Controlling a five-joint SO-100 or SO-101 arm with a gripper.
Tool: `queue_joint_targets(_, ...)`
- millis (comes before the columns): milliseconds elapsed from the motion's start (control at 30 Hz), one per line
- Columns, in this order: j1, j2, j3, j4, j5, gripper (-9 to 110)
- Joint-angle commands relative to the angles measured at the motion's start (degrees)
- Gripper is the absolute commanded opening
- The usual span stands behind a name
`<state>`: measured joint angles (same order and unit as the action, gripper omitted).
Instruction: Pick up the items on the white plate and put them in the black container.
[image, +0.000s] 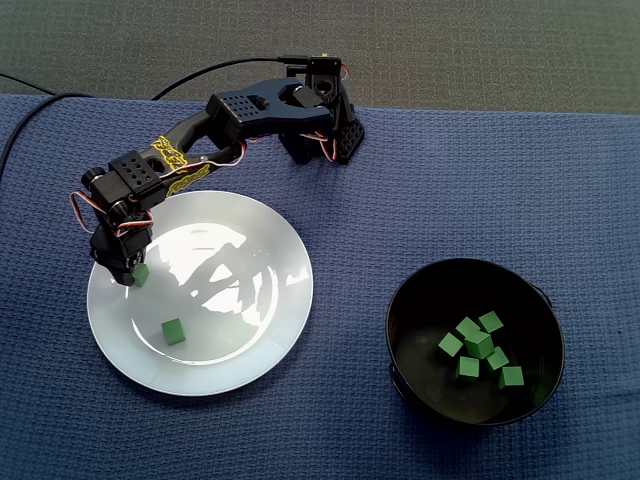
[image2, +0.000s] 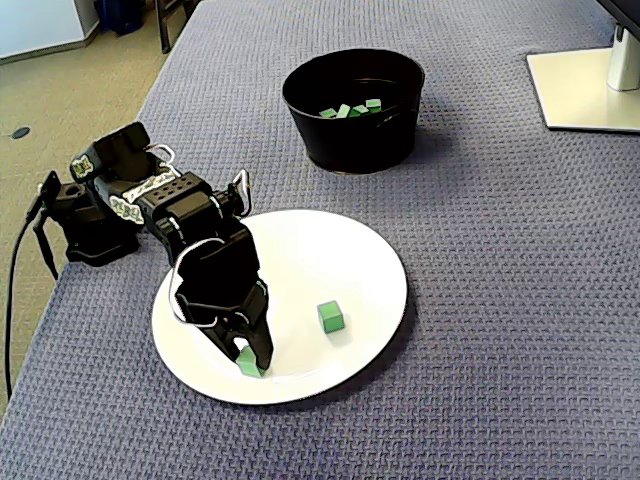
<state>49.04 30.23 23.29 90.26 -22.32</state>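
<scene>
Fixed views, gripper (image2: 248, 356): clamped on a green cube (image2: 247, 368), low on the white plate (image2: 370, 260).
Second cube (image2: 331, 317): a short way from the gripper, same plate.
Black container (image2: 350, 140): well apart, holding more cubes (image: 478, 345).

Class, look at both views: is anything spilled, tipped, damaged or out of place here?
Nothing stands out. The black container stands upright with green cubes inside; the white plate lies flat with one loose cube and a second cube at the gripper. No cube lies on the blue cloth.
</scene>
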Motion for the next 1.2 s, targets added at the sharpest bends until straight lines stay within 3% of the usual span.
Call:
queue_joint_targets(0,0.6,9.8,1.1,-0.1,-0.2,0)
queue_joint_targets(367,-9.6,55.2,11.4,-7.4,1.5,0)
queue_joint_targets(500,-23.4,72.0,16.5,-16.0,3.0,0)
queue_joint_targets(600,-40.3,80.1,20.1,-20.7,2.2,0)
queue_joint_targets(733,-60.0,80.2,21.3,-23.6,2.5,0)
queue_joint_targets(833,-68.5,78.6,27.6,-28.8,1.5,0)
queue_joint_targets(1000,-75.5,73.5,45.8,-38.5,-0.1,0)
queue_joint_targets(1167,-75.1,67.2,62.1,-49.6,0.4,0)
